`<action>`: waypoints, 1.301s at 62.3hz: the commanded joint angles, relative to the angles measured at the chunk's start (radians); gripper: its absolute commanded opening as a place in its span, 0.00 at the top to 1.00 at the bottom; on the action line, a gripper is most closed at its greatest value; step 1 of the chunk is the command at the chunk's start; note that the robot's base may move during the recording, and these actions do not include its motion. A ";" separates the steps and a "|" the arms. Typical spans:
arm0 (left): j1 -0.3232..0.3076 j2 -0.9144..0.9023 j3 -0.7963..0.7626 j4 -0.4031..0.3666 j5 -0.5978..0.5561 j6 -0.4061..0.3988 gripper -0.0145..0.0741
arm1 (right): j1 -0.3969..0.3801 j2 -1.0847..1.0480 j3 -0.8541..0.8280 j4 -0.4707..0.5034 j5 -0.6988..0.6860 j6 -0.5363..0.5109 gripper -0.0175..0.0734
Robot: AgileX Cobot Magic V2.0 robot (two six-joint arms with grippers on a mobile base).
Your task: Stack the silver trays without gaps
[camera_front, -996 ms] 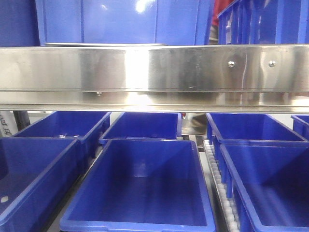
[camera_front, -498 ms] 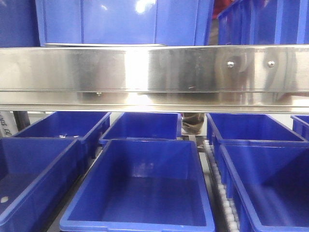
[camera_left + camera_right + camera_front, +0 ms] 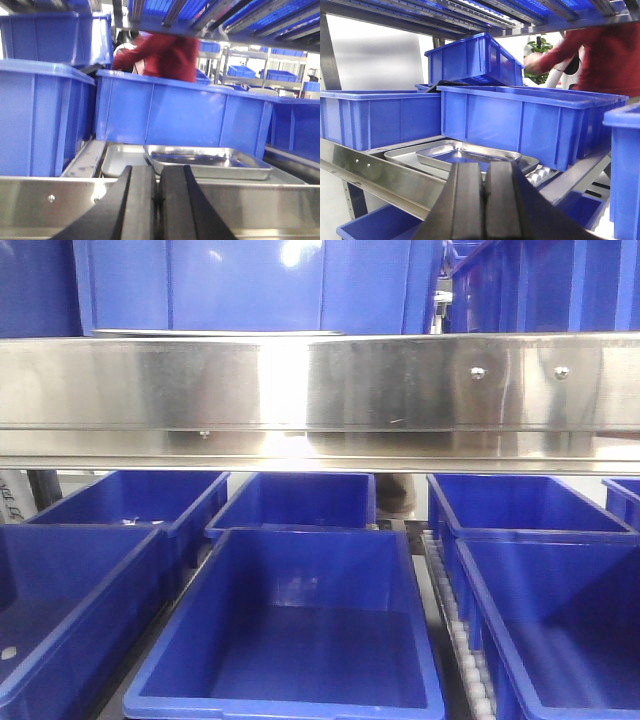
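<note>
L hand: black fingers pressing together, nothing between, hovering low in front of steel shelf rail. R hand: fingers likewise pressing together, holding nothing. Shallow silver rectangular metal tray sitting on shelf behind rail, resting skewed atop second, larger flat silver tray, not nesting flush. Tall blue plastic bins standing behind and beside trays. Person in red top blurring behind bins. Front view: rail, tray edge and blue bins above it, and lower-tier open blue bins showing.
</note>
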 commanded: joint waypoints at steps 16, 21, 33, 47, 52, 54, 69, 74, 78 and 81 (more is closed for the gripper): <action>-0.004 -0.002 0.003 -0.012 -0.012 0.000 0.83 | 0.000 -0.035 0.013 0.000 -0.002 -0.006 0.89; -0.004 -0.002 0.003 -0.012 -0.012 0.000 0.83 | 0.000 -0.035 0.013 0.000 -0.002 -0.006 0.89; -0.004 -0.002 0.003 -0.012 -0.012 0.000 0.83 | 0.000 -0.035 0.013 0.000 -0.002 -0.006 0.89; -0.004 -0.002 0.003 -0.012 -0.012 0.000 0.83 | -0.131 -0.053 0.024 0.020 -0.006 -0.006 0.89; -0.004 -0.002 0.003 -0.012 -0.012 0.000 0.83 | -0.257 -0.079 0.067 0.046 -0.036 -0.006 0.89; -0.004 -0.002 0.003 -0.012 -0.012 0.000 0.83 | -0.303 -0.092 0.095 0.045 -0.060 -0.006 0.89; -0.004 -0.002 0.003 -0.012 -0.012 0.000 0.83 | -0.638 -0.110 0.319 0.047 -0.301 -0.006 0.89; -0.004 -0.002 0.003 -0.012 -0.012 0.000 0.83 | -0.755 -0.110 0.368 0.047 -0.345 -0.006 0.89; -0.004 -0.002 0.003 -0.012 -0.012 0.000 0.83 | -0.824 -0.110 0.396 0.063 -0.357 -0.006 0.89; -0.004 -0.002 0.003 -0.012 -0.012 0.000 0.83 | -0.862 -0.110 0.413 0.081 -0.355 -0.006 0.89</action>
